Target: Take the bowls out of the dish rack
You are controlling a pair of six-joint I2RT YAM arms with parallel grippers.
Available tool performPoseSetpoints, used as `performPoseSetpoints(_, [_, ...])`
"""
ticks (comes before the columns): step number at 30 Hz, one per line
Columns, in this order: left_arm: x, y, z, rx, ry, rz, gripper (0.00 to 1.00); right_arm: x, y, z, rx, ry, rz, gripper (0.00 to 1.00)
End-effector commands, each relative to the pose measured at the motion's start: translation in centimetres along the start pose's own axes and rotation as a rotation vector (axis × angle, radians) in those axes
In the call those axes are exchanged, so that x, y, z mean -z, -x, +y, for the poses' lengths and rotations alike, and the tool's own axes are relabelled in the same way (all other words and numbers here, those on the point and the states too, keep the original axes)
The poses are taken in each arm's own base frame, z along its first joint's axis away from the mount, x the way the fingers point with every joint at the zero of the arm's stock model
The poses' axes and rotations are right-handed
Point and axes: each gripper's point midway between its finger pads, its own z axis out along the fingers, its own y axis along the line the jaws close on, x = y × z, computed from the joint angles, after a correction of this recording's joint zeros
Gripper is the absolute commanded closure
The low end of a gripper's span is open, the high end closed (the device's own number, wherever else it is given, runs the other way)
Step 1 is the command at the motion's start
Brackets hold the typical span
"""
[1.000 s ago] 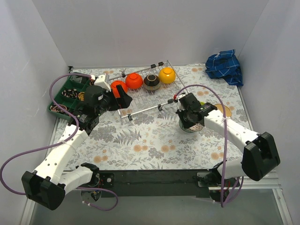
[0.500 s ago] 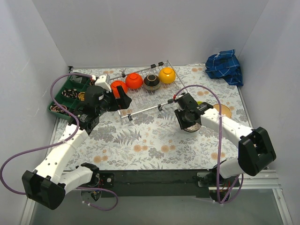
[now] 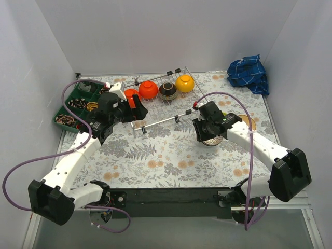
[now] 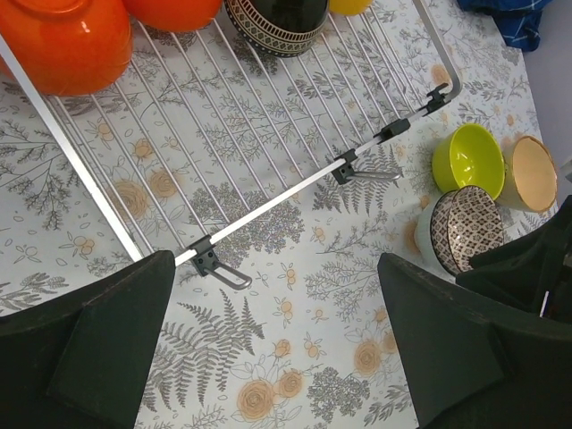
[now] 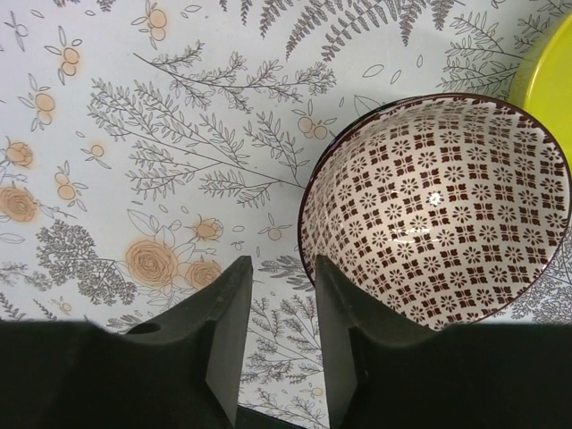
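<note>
The silver wire dish rack point(image 3: 161, 106) holds an orange-red bowl point(image 3: 129, 95), an orange bowl point(image 3: 148, 89), a black patterned bowl point(image 3: 167, 90) and a yellow bowl point(image 3: 184, 83) along its far side. My left gripper point(image 3: 138, 110) hovers open and empty over the rack's near left corner point(image 4: 207, 255). My right gripper point(image 5: 281, 264) is empty, its jaws a narrow gap apart. It sits just left of a brown-patterned bowl point(image 5: 438, 206) that stands on the table point(image 3: 211, 139).
A lime green bowl point(image 3: 223, 115) and a tan bowl point(image 3: 248, 123) sit on the table behind the patterned bowl. A green compartment tray point(image 3: 72, 106) stands at the far left. A blue cloth point(image 3: 249, 72) lies at the back right.
My right gripper has shifted slightly left off the patterned bowl, which stays on the table. My left gripper has edged a little toward the rack.
</note>
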Motion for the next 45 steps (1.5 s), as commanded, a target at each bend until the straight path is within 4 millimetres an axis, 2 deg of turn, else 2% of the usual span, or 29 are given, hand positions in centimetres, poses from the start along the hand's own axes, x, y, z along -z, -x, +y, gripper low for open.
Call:
performPoseSetpoints(1, [-1.1,1.4,-1.6,0.014,-0.049,-0.002,0.02,2.6,3.2,1.6,-0.016,0.075,-0.118,0.55])
performPoseSetpoints(3, [-1.7,2.2,-2.2,0.017,-0.061,-0.002,0.02,3.6,4.6,2.0,-0.007,0.099,-0.187,0.5])
performPoseSetpoints(7, [-3.0,2.6,-2.1,0.036,-0.042,0.006,0.02,5.3,7.7,2.2,0.021,0.101,-0.289,0.4])
performPoseSetpoints(10, [-4.2,2.2,-2.0,0.07,-0.028,0.034,0.02,5.9,10.0,1.7,0.025,0.065,-0.33,0.31])
performPoseSetpoints(12, [-5.7,1.8,-1.7,0.11,-0.005,0.055,0.02,6.0,10.6,1.4,0.013,0.059,-0.34,0.24])
performPoseSetpoints(14, [-6.8,2.9,-1.8,0.227,0.035,0.031,0.02,6.0,11.1,1.2,-0.006,0.055,-0.358,0.17])
performPoseSetpoints(15, [-8.4,2.3,-1.5,0.264,0.053,0.05,0.02,5.9,11.2,1.0,-0.02,0.052,-0.362,0.15])
performPoseSetpoints(16, [-9.0,3.2,-2.3,0.344,0.045,0.035,0.02,6.0,11.3,0.9,-0.033,0.053,-0.373,0.14])
performPoseSetpoints(18, [-11.4,2.3,-2.5,0.408,0.052,0.068,0.02,6.1,11.3,0.7,-0.049,0.049,-0.384,0.1])
performPoseSetpoints(20, [-13.0,3.5,-3.5,0.499,0.04,0.041,0.02,6.3,11.1,0.4,-0.067,0.043,-0.403,0.09])
performPoseSetpoints(21, [-13.7,3.7,-3.9,0.527,0.038,0.04,0.02,6.5,11.0,0.3,-0.074,0.039,-0.412,0.07])
performPoseSetpoints(22, [-15.3,3.0,-3.6,0.547,0.049,0.053,0.02,7.0,11.0,0.1,-0.079,0.035,-0.433,0.07])
performPoseSetpoints(23, [-15.9,3.7,-3.7,0.603,0.055,0.033,0.02,6.8,10.5,-0.1,-0.087,0.029,-0.433,0.07])
performPoseSetpoints(26, [-18.2,3.0,-3.4,0.693,0.066,0.027,0.02,7.8,10.0,-0.4,-0.1,0.032,-0.469,0.05])
performPoseSetpoints(27, [-18.8,4.0,-3.1,0.739,0.075,-0.027,0.02,7.5,9.4,-0.4,-0.101,0.033,-0.466,0.06])
performPoseSetpoints(29, [-20.5,3.7,-2.5,0.766,0.095,-0.045,0.02,8.1,9.0,-0.4,-0.104,0.041,-0.481,0.05])
performPoseSetpoints(30, [-20.9,4.7,-2.9,0.773,0.085,-0.065,0.02,7.8,8.4,-0.6,-0.105,0.037,-0.473,0.05])
performPoseSetpoints(31, [-21.5,4.8,-2.9,0.77,0.094,-0.073,0.02,8.0,8.2,-0.6,-0.107,0.039,-0.48,0.05])
performPoseSetpoints(32, [-22.6,4.1,-2.0,0.769,0.126,-0.07,0.02,8.0,8.0,-0.7,-0.104,0.038,-0.477,0.05])
performPoseSetpoints(33, [-23.1,4.8,-1.9,0.775,0.139,-0.101,0.02,7.6,7.4,-0.8,-0.105,0.036,-0.464,0.05])
performPoseSetpoints(35, [-24.6,4.0,-1.0,0.779,0.173,-0.104,0.02,7.8,7.0,-0.8,-0.103,0.042,-0.465,0.05])
performPoseSetpoints(37, [-25.4,4.7,-1.1,0.784,0.17,-0.117,0.02,7.9,6.6,-0.9,-0.106,0.046,-0.468,0.05])
performPoseSetpoints(39, [-26.5,3.8,-0.7,0.784,0.182,-0.099,0.02,8.0,6.2,-1.1,-0.104,0.041,-0.467,0.05])
performPoseSetpoints(41, [-26.9,3.5,-0.6,0.792,0.193,-0.096,0.02,8.1,5.8,-1.4,-0.099,0.029,-0.468,0.05])
performPoseSetpoints(45, [-27.7,1.4,0.1,0.79,0.236,-0.067,0.02,8.1,5.4,-2.1,-0.096,0.004,-0.466,0.04])
